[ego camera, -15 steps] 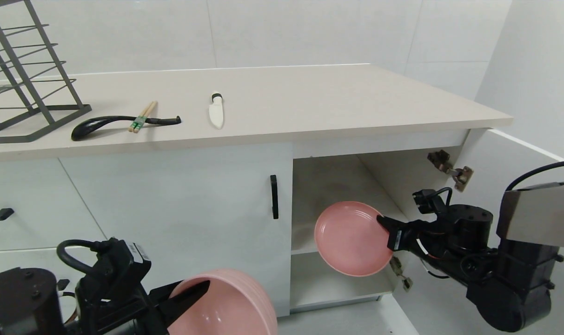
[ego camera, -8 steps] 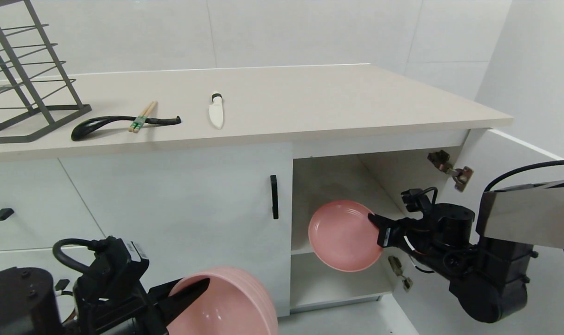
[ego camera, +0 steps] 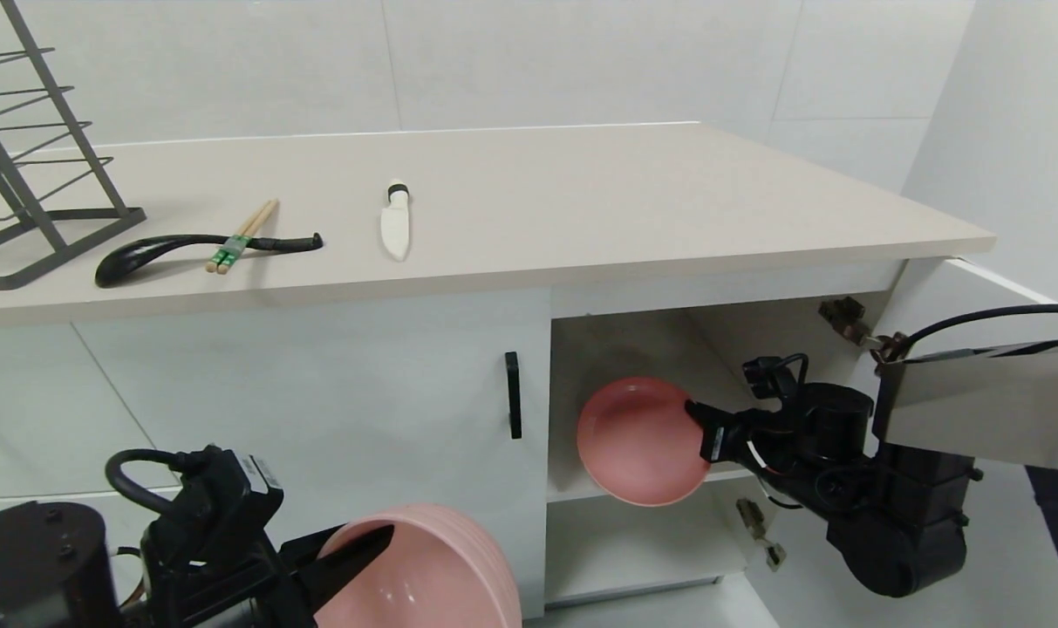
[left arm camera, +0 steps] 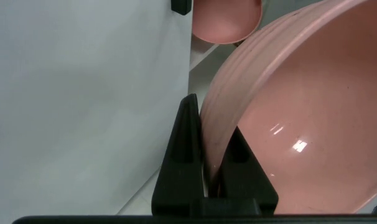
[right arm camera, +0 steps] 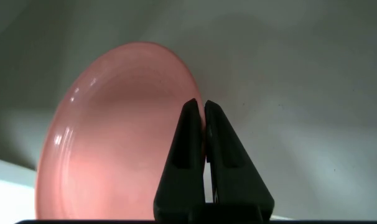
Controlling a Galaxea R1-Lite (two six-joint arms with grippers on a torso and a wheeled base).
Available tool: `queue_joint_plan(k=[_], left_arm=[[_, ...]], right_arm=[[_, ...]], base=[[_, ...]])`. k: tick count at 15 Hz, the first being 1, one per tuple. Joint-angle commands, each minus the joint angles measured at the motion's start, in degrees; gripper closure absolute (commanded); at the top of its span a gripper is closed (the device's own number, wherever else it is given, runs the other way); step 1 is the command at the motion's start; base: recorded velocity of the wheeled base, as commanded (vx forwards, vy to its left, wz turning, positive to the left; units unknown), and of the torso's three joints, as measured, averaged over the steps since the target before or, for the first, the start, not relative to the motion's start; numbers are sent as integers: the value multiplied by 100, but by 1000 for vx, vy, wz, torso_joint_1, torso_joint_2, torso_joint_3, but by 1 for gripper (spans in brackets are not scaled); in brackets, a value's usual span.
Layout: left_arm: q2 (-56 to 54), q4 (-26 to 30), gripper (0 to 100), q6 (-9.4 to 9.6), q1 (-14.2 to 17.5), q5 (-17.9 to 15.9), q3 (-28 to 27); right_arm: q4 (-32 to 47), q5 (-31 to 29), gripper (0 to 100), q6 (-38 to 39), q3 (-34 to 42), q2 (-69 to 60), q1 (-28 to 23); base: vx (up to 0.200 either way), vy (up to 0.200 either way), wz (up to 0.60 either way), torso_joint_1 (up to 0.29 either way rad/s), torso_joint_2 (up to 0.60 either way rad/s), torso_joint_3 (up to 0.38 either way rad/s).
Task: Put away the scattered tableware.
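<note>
My right gripper (ego camera: 699, 419) is shut on the rim of a pink plate (ego camera: 638, 440), held on edge at the mouth of the open cabinet (ego camera: 633, 349), over its middle shelf (ego camera: 572, 484). In the right wrist view the gripper (right arm camera: 205, 121) pinches the plate (right arm camera: 114, 137) with the cabinet wall behind. My left gripper (ego camera: 376, 541) is shut on the rim of a pink bowl (ego camera: 441, 576), low in front of the closed cabinet door. In the left wrist view the gripper (left arm camera: 207, 134) clamps the bowl (left arm camera: 300, 112). Chopsticks (ego camera: 241, 235), a black ladle (ego camera: 171, 249) and a white knife (ego camera: 395, 222) lie on the counter.
A grey wire rack (ego camera: 31, 157) stands at the counter's left end. The closed door carries a black handle (ego camera: 513, 406). The open door (ego camera: 973, 296) swings out at the right, with hinges (ego camera: 847, 316) on the cabinet's side wall. A lower shelf (ego camera: 633, 549) lies beneath.
My right arm has carried the pink plate leftward and deeper toward the cabinet opening. The head camera has shifted slightly. The left arm and its bowl stay put.
</note>
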Motion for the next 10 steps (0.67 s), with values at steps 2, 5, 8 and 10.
queue_joint_plan(k=[2, 5, 8, 10], left_arm=[[4, -4, 100, 1, 1, 7, 0], [13, -4, 100, 1, 10, -1, 0], [22, 49, 100, 1, 10, 7, 0], [22, 49, 100, 1, 10, -1, 0]], right_arm=[[-8, 1, 100, 0, -308, 282, 36], [-8, 1, 100, 8, -467, 484, 45], [-8, -8, 100, 88, -625, 686, 36], [-8, -8, 100, 105, -704, 730, 36]], base=[[0, 0, 0, 0, 0, 0], [0, 0, 0, 0, 0, 0], [0, 0, 0, 0, 0, 0], [0, 0, 0, 0, 0, 0]])
